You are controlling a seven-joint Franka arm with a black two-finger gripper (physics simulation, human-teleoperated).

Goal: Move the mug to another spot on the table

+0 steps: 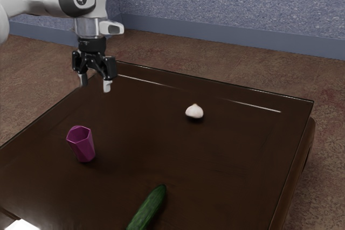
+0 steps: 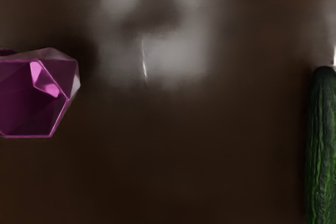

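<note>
Gripper [image 1: 95, 83] raised over the table's far corner, jaws apart, nothing in them.

Mug [image 1: 81, 144]: purple, faceted, upright on the dark brown table [image 1: 232, 160], toward the exterior view's left, well below and apart from the gripper. Mouth faces up; inside looks empty in the wrist view [image 2: 34, 95]. Fingers [image 1: 107, 85] point down, clear of the tabletop. Cucumber [image 1: 147, 208]: dark green, lying flat near the table's front edge, to the exterior view's right of the mug, not touching it; the wrist view [image 2: 321, 145] shows bare tabletop [image 2: 184, 156] between the two. Garlic bulb [image 1: 194, 112]: white, near the table's middle, well apart from mug and cucumber.
</note>
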